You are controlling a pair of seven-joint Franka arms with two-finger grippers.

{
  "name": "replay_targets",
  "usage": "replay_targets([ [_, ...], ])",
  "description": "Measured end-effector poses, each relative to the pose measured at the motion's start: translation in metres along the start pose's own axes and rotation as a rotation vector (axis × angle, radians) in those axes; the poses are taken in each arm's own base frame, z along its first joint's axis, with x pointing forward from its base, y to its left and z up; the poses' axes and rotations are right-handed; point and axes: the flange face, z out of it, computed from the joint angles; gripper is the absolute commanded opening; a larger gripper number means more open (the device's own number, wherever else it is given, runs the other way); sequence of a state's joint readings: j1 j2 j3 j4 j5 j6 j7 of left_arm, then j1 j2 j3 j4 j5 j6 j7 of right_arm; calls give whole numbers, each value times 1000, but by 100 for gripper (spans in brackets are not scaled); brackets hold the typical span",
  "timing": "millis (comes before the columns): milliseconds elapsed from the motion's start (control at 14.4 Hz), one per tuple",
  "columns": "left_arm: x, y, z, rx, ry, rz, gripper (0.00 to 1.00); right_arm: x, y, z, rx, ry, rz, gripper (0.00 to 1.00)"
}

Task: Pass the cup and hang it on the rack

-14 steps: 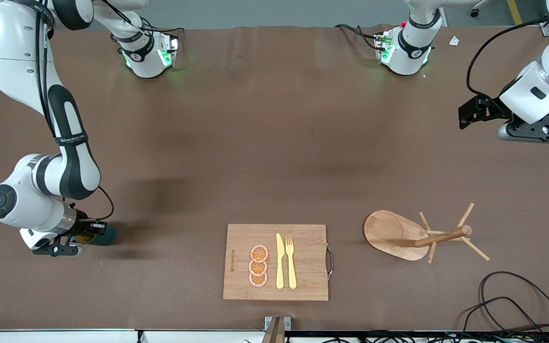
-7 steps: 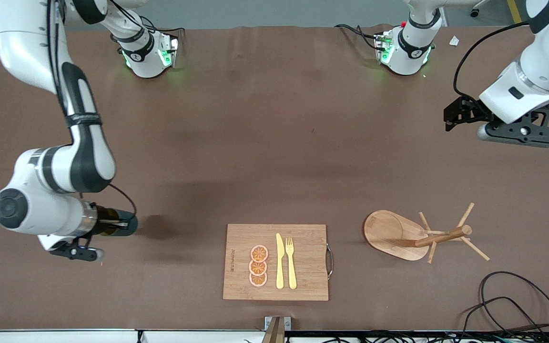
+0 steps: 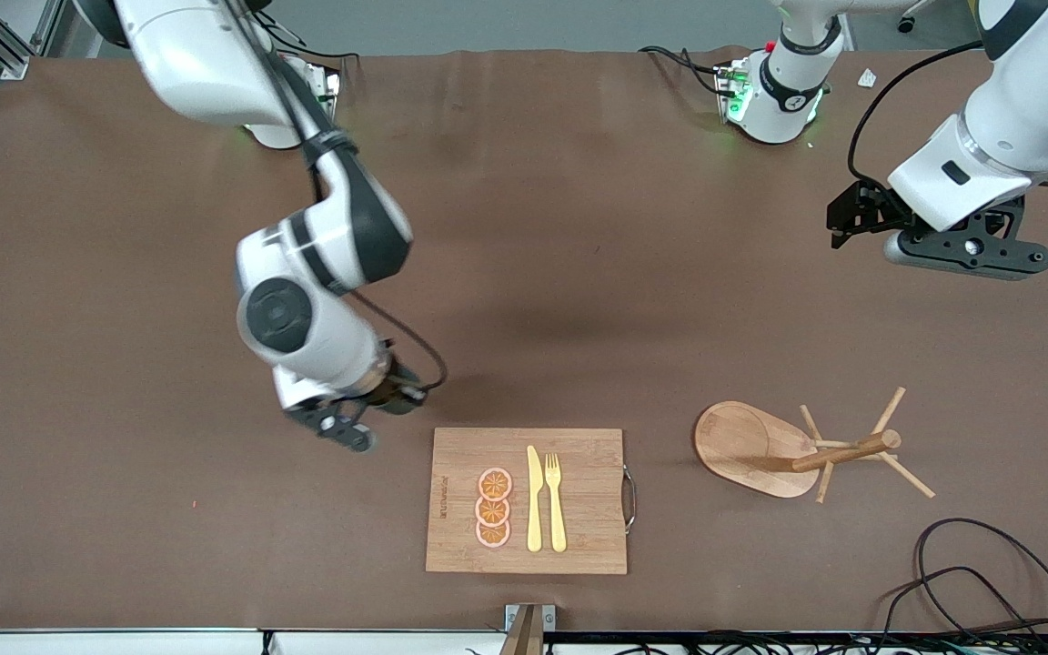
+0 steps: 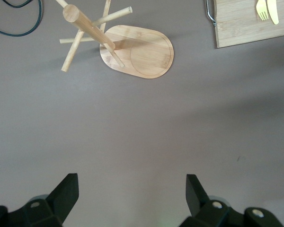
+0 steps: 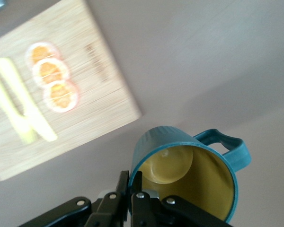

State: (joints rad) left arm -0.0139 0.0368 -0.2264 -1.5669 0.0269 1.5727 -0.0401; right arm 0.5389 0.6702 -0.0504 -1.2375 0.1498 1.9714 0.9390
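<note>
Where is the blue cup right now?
The cup is up in the air in the right gripper, which pinches its rim, over the table beside the cutting board.

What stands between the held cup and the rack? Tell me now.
The bamboo cutting board, carrying a knife, fork and orange slices, lies on the table between the cup in the right pincer and the rack.

A matte brown tabletop (image 3: 579, 273) fills nearly the whole front view, its covering faintly creased near the top edge. Soft, even light leaves blurred dark shadows on it. Above the tabletop runs a strip of grey floor (image 3: 506, 23), with a yellow floor line (image 3: 982, 20) at one corner. Black cables (image 3: 988, 582) coil at the lower corner, toward the left arm's end.
</note>
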Motion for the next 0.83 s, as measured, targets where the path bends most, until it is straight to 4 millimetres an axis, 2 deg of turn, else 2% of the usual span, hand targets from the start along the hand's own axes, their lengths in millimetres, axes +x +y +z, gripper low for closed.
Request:
replay_targets([
  [139, 0, 1, 0, 0, 1, 2, 100, -43, -37, 11, 71, 34, 75, 2],
  [278, 1, 3, -5, -2, 15, 5, 100, -83, -70, 30, 161, 63, 138, 2],
  [486, 3, 5, -11, -30, 27, 4, 100, -151, -110, 79, 284, 74, 206, 2],
  [625, 4, 2, -12, -36, 29, -2, 100, -190, -128, 109, 319, 61, 239, 3],
  [764, 5, -2, -12, -36, 29, -8, 100, -208, -138, 124, 327, 51, 258, 7],
  [833, 5, -3, -11, -37, 27, -10, 100, -209, -140, 126, 329, 50, 260, 10],
])
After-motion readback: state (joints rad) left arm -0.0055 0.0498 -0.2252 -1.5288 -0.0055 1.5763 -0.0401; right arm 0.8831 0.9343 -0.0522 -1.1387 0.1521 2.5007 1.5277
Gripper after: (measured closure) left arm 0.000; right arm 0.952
